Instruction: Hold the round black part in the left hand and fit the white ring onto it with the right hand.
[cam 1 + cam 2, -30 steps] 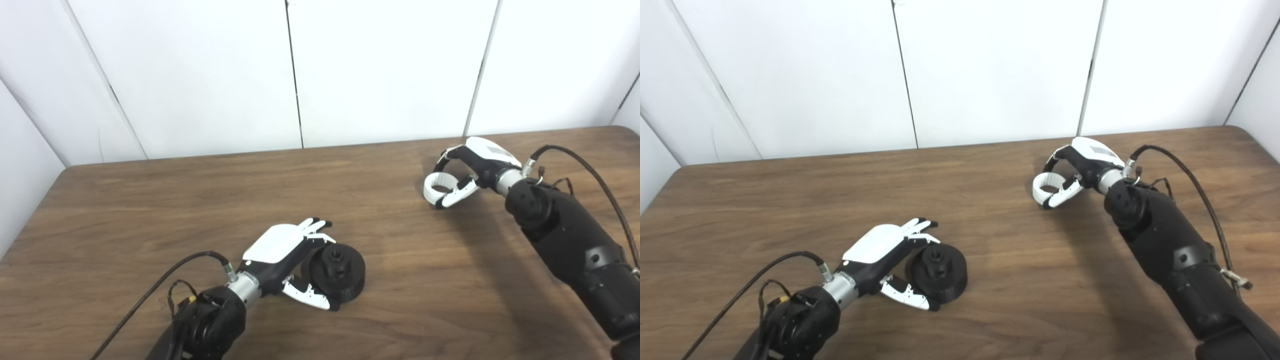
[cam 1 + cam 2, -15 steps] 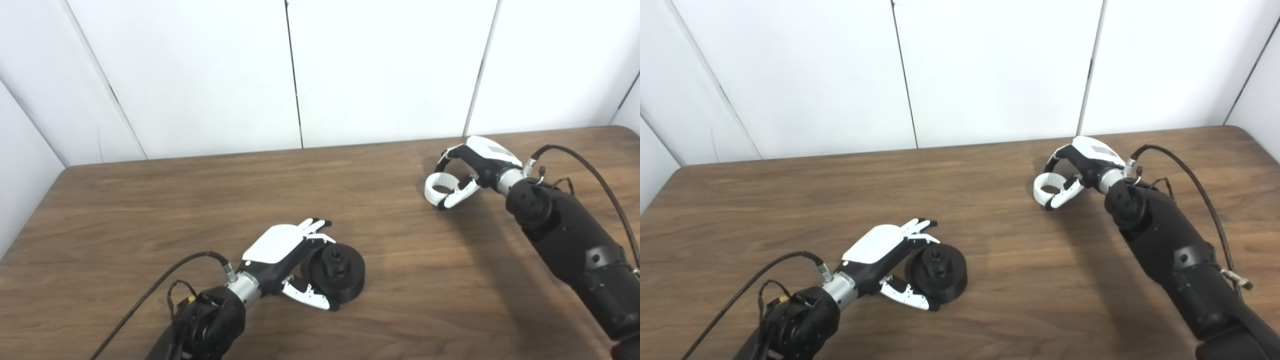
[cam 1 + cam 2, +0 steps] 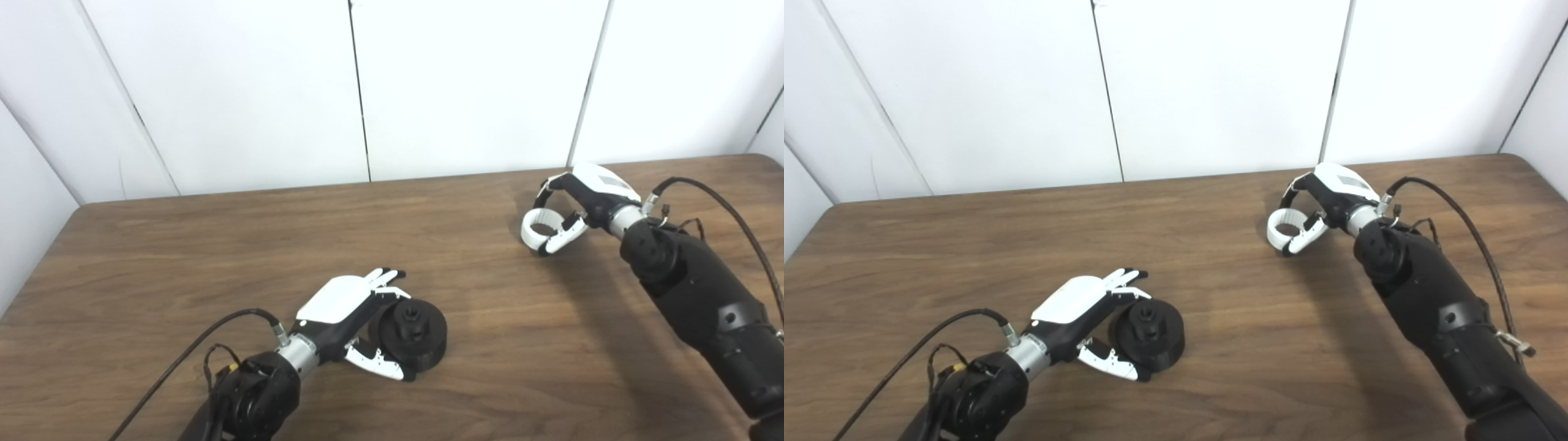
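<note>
The round black part (image 3: 411, 334) rests flat on the wooden table (image 3: 184, 257), front centre, its hub facing up. My left hand (image 3: 343, 306) lies against its left side, open: straight fingers reach over the rim and the thumb sits along the front edge, so the part is cupped but not gripped. Far to the right, my right hand (image 3: 585, 196) is shut on the white ring (image 3: 525, 229), pinched between thumb and fingers just above the table. The ring's hole faces up and is unobstructed.
White wall panels (image 3: 478, 86) stand right behind the table's back edge. Black cables (image 3: 729, 214) trail from both wrists. A wide stretch of bare wood lies between the two hands.
My right hand has risen slightly with the white ring in it. The left hand and the black part have not moved.
</note>
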Tool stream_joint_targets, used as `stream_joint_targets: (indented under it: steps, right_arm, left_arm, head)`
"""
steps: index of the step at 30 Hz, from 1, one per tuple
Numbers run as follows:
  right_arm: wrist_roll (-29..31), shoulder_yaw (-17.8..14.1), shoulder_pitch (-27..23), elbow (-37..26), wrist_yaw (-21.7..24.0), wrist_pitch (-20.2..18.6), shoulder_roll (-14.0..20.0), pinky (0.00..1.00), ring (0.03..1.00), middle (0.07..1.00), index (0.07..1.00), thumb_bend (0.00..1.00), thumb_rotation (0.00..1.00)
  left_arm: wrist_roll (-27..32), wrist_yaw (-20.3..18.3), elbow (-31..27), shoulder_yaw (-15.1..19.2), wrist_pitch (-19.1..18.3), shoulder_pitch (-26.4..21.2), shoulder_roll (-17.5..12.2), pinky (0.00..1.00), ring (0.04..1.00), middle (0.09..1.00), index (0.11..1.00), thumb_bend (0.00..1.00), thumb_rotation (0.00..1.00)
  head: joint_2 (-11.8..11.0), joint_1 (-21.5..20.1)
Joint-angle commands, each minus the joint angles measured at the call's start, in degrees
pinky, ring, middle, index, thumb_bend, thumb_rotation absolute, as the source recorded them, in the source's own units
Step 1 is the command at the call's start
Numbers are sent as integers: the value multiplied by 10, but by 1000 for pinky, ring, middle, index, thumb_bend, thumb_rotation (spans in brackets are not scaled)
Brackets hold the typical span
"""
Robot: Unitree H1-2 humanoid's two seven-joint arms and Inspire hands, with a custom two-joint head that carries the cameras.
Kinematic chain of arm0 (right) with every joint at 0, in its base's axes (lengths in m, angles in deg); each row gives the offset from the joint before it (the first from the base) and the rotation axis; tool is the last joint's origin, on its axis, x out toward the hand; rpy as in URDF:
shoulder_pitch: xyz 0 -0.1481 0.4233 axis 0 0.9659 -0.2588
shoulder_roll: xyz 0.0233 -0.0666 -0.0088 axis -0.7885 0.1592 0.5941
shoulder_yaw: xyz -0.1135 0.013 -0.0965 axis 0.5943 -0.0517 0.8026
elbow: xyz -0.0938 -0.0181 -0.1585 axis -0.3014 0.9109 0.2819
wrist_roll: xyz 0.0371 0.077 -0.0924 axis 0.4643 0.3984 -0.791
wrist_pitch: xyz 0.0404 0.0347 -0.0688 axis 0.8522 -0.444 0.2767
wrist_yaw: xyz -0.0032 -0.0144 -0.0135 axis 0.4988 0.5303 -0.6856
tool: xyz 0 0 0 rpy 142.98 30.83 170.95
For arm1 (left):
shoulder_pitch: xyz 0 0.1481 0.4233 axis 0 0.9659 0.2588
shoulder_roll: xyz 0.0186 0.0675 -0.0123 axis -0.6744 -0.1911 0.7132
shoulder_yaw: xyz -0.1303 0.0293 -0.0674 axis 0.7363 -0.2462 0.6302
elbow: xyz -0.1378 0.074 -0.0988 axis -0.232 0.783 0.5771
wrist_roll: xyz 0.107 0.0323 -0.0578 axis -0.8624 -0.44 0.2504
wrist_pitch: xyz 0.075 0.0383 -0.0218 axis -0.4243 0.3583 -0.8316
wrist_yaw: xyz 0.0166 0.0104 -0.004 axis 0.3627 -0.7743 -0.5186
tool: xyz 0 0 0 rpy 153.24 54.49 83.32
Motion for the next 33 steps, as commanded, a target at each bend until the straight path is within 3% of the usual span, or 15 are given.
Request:
stream_joint_targets:
  steps: [1,20,33]
  right_arm:
    - [0,-13,-25,-20,-17,18,10,841,926,853,492,525,141]
    - [26,-35,-7,-118,22,14,12,798,907,841,491,525,143]
    - [62,-51,24,-280,94,-39,-3,856,898,829,491,525,143]
  left_arm:
    - [1,-7,1,1,-3,-4,-4,901,1000,981,733,927,428]
    - [1,-5,11,1,-2,-7,3,896,1000,980,726,927,402]
    - [-9,-6,13,-5,-4,-12,7,892,1000,979,730,923,416]
  head:
    - [1,-1]
    - [-2,1]
    - [-2,5]
